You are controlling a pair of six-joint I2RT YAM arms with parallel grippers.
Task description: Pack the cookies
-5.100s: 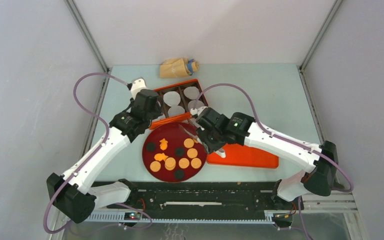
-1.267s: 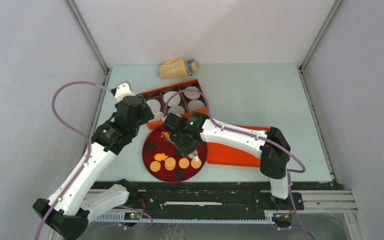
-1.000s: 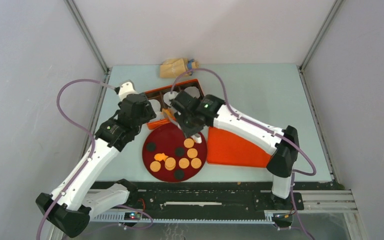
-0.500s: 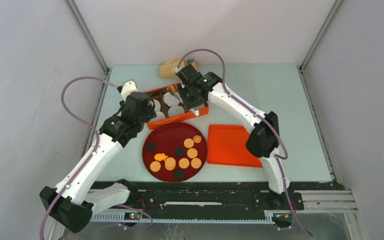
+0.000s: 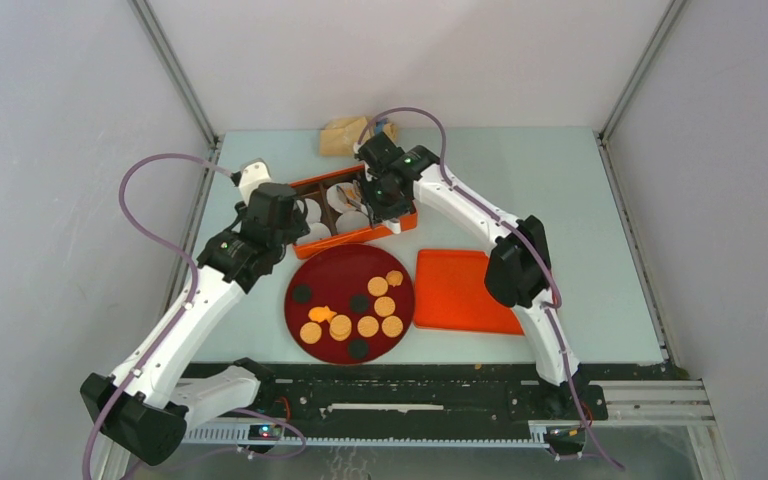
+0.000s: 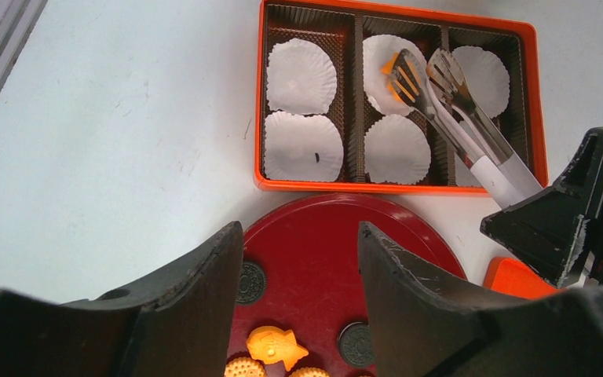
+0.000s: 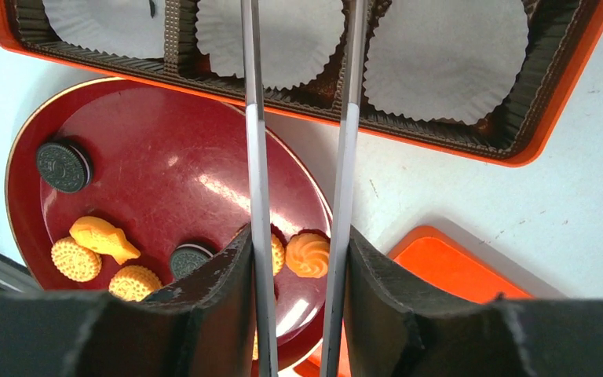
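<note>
Several cookies (image 5: 368, 325) lie on the dark red plate (image 5: 335, 275): tan discs, dark discs (image 6: 247, 281) and an orange fish-shaped one (image 6: 277, 346). My right gripper (image 7: 298, 243) is shut on metal tongs (image 6: 471, 133) and hovers over the orange box (image 5: 355, 238). The tong tips sit slightly apart over the box's far middle liner, where an orange cookie (image 6: 392, 64) lies. My left gripper (image 6: 300, 236) is open and empty, above the left end of the box.
The orange box (image 6: 261, 94) holds several white paper liners. An orange lid (image 5: 465, 290) lies right of the plate. A tan bag (image 5: 345, 135) sits at the back of the table.
My right gripper has carried the tongs with an orange cookie from the plate's far edge up over the box. The cookie now rests in a liner. The left arm has barely moved.
</note>
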